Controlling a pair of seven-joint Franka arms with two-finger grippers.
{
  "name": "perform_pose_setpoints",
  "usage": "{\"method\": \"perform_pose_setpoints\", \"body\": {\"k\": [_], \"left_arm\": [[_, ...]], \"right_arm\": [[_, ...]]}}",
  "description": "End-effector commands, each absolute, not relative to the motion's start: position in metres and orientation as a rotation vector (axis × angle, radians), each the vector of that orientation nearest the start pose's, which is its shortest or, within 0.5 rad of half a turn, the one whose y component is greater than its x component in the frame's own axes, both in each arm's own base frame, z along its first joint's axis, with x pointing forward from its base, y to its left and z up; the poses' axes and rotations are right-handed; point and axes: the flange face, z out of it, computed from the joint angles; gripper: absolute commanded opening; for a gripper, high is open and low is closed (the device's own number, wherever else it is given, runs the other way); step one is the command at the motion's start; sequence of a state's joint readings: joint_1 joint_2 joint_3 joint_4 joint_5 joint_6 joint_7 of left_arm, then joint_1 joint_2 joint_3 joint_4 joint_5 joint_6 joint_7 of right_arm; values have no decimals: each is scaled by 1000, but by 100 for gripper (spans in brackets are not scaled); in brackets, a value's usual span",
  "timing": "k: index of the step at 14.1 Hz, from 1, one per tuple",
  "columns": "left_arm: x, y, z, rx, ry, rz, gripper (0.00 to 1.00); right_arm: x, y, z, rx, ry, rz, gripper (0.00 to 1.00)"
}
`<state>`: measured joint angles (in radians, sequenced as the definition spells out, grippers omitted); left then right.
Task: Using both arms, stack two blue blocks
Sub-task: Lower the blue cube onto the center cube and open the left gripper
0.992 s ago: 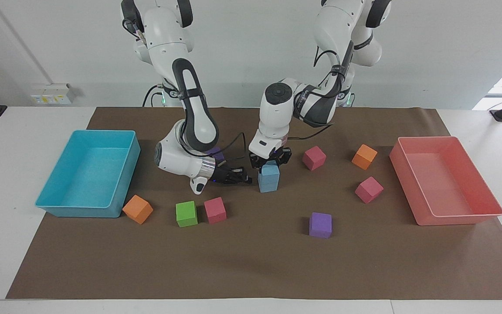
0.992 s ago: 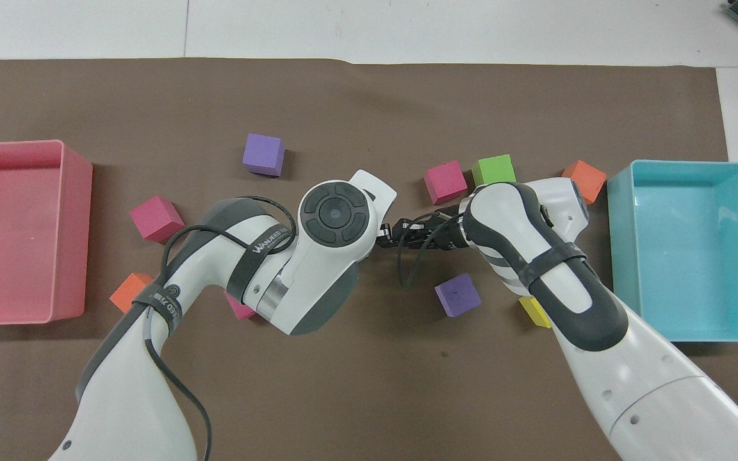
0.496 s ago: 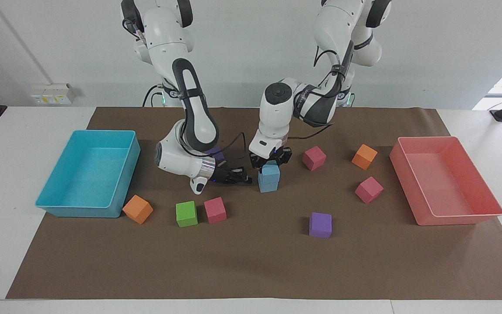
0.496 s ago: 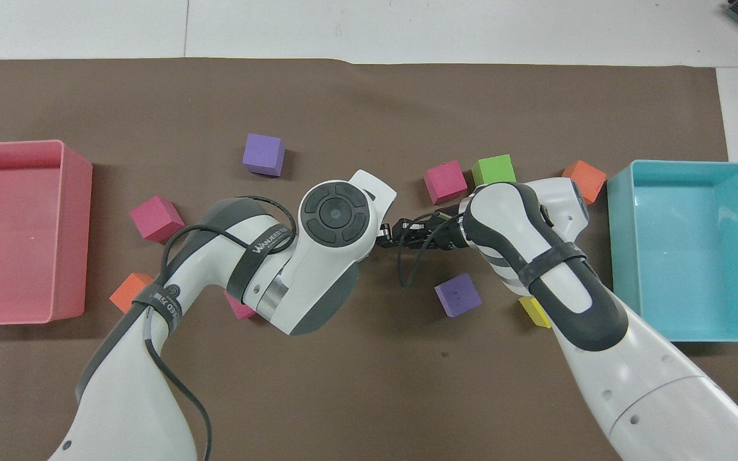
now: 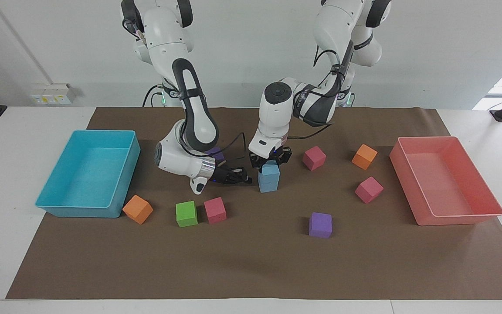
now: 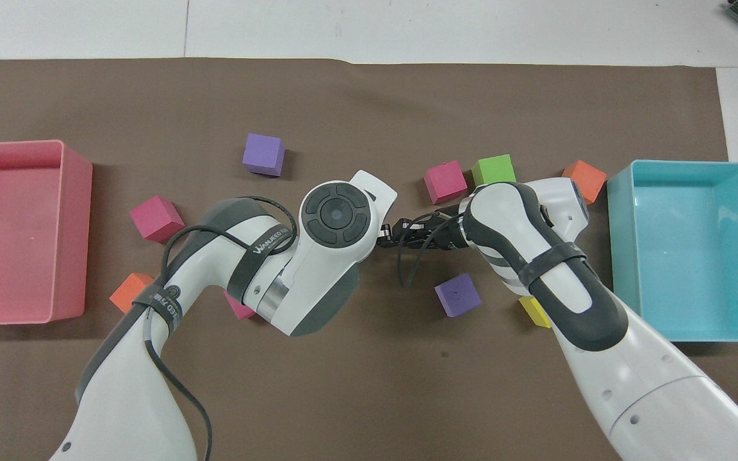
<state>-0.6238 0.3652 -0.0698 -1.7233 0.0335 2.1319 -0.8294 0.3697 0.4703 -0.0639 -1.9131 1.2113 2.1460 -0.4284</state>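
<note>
My left gripper (image 5: 270,162) pinching upper blue block (image 5: 270,169), seated on lower blue block (image 5: 268,184). My right gripper (image 5: 240,178) pressed together, empty, just beside stack. Risk: foam clinging on release, stack toppling; right fingertips nudging lower block.

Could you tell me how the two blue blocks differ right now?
The upper blue block sits on top of the lower blue block, which rests on the brown mat. The left gripper has its jaws closed on the upper block, while nothing grips the lower one; the right gripper, jaws shut, waits beside it. Both are light blue cubes of equal size.
</note>
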Motion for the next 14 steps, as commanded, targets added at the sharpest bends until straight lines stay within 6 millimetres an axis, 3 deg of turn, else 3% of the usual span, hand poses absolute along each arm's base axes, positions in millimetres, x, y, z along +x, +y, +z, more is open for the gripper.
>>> {"method": "perform_pose_setpoints", "body": {"k": [1,3,7,14], "left_arm": [[500,-415,383,-3139,-204,-78,0],[501,-414,384,-3141,-206,-81,7],[502,-414,383,-3143,-208,-85,35],[503,-412,383,-3143,-214,-82,49]], "right_arm": [[575,226,250,-2233,99,122,0],[576,224,250,-2233,100,119,0],[575,225,250,-2233,99,120,0],[575,225,250,-2233,100,121,0]]}}
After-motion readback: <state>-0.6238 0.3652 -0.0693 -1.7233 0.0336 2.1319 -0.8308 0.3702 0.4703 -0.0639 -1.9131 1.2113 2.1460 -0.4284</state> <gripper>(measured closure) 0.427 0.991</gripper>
